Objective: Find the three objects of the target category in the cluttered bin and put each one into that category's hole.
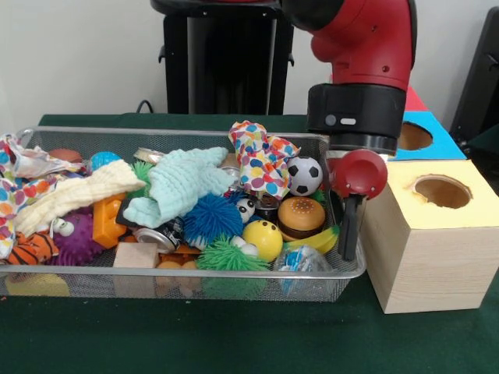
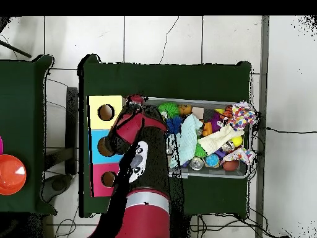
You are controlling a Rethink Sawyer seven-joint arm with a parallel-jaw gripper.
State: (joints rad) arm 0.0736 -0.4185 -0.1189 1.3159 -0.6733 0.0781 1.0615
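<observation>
A shiny wire metal bin holds soft cloths and spiky rubber balls, beside a smooth wooden box on matt green cloth.

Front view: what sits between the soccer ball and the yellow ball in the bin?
A burger-shaped toy lies between the soccer ball and the yellow ball, with a small dark round item beside it, too hidden to name.

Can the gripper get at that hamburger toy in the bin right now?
Probably yes. The hamburger toy lies uncovered on top near the bin's end, close to the gripper, with the soccer ball, the yellow ball and a toy banana beside it.
</observation>
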